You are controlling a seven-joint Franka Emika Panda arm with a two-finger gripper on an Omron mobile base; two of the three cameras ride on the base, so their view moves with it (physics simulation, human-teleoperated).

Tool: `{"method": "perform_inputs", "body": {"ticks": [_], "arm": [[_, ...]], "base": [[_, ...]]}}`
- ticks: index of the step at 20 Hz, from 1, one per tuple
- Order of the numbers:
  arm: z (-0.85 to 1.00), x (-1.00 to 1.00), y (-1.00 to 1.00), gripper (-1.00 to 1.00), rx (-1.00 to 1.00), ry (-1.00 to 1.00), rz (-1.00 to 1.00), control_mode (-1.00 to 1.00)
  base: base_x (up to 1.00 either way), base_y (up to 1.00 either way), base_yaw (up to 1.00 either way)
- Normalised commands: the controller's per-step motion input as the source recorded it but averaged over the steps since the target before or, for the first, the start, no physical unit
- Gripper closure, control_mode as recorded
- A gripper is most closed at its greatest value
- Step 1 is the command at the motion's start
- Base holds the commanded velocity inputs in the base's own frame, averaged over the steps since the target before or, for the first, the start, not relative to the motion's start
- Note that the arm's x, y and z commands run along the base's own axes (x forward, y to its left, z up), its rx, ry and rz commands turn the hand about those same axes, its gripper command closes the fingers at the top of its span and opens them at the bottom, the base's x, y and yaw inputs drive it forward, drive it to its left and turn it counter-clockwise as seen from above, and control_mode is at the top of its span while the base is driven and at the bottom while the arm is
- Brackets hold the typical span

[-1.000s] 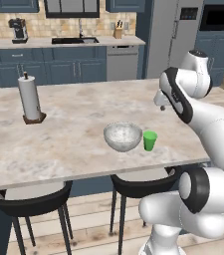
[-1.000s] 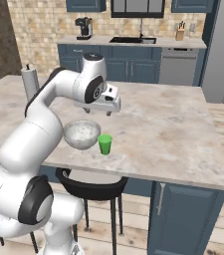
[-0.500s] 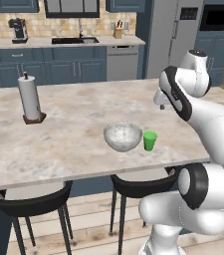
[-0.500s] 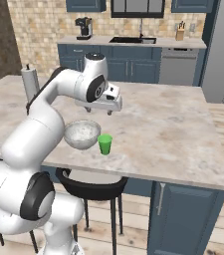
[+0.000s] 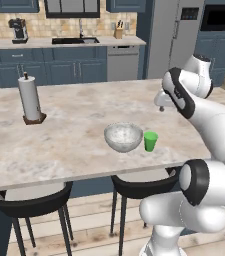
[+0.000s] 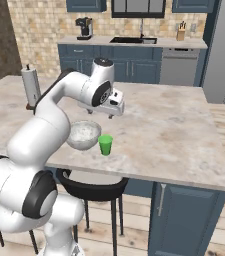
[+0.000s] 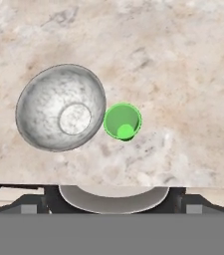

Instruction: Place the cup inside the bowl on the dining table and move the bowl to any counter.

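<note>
The bright-green cup (image 5: 150, 141) stands upright on the dining table (image 5: 74, 130), just right of the speckled glassy bowl (image 5: 123, 136) and close to its rim. My gripper (image 5: 160, 106) hangs open and empty above the table, behind and above the cup, touching nothing. In the right base view the gripper (image 6: 115, 113) is above the cup (image 6: 105, 145) and the bowl (image 6: 83, 135). From the hand view I look straight down on the empty bowl (image 7: 61, 107) and the cup (image 7: 122, 121) beside it. The counter (image 5: 66, 42) runs along the back wall.
A paper towel roll on a dark stand (image 5: 30, 99) is at the table's left. Black stools (image 5: 31, 202) sit under the near edge. The back counter has a sink (image 5: 76, 40), a coffee machine (image 5: 18, 29) and a knife block (image 5: 118, 32).
The hand has dipped very slightly toward the table. Cup and bowl have not moved, and the jaws stay wide.
</note>
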Motion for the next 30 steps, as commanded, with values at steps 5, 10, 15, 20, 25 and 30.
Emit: {"method": "perform_inputs", "body": {"ticks": [5,10,15,20,25,30], "arm": [[-0.01,0.13,-0.02,-1.00,0.00,0.00,0.00,-1.00],[-0.02,0.19,-0.03,-1.00,0.00,0.00,0.00,-1.00],[-0.05,0.13,-0.14,-1.00,0.00,0.00,0.00,-1.00],[-0.17,0.14,-0.23,-1.00,0.00,0.00,0.00,-1.00],[-0.27,0.16,-0.11,-1.00,0.00,0.00,0.00,-1.00],[-0.16,0.08,-0.01,-1.00,0.00,0.00,0.00,-1.00]], "base": [[0.00,0.00,0.00],[0.00,0.00,0.00],[0.00,0.00,0.00],[0.00,0.00,0.00],[0.00,0.00,0.00],[0.00,0.00,0.00]]}}
